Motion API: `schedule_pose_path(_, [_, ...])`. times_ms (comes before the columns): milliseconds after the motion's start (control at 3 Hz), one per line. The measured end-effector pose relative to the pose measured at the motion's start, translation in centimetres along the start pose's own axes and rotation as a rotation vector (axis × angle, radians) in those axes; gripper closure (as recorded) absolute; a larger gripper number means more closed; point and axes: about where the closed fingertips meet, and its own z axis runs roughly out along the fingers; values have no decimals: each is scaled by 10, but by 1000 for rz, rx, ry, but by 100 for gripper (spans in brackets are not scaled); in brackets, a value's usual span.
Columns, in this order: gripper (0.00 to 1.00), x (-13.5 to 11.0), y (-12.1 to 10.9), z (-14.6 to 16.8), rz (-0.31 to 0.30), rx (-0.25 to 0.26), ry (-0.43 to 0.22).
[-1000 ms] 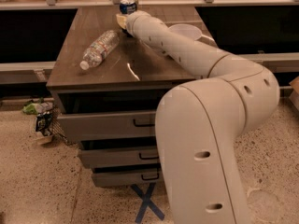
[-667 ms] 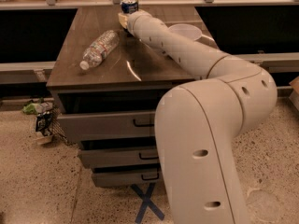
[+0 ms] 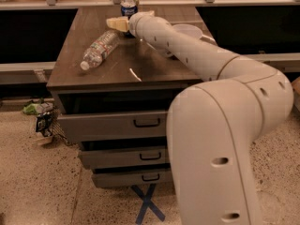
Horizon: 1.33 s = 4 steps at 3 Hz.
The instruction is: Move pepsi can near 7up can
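The pepsi can (image 3: 129, 3), dark blue with a silver top, stands upright at the far edge of the dark wooden cabinet top (image 3: 108, 71). My gripper (image 3: 119, 23) is at the end of the white arm, low over the top, right in front of the can's base. Whether it touches the can does not show. No 7up can shows in this view. The arm covers much of the right side of the cabinet top.
A clear plastic bottle (image 3: 99, 48) lies on its side left of the gripper. A pale round object (image 3: 188, 31) shows behind the arm. The cabinet has three drawers (image 3: 117, 124). Litter (image 3: 41, 116) lies on the floor at its left. Blue tape (image 3: 147, 203) marks the floor.
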Motion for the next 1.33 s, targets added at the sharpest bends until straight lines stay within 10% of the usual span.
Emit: schedule_pose_path(1333, [0, -31, 21, -124, -178, -166, 3])
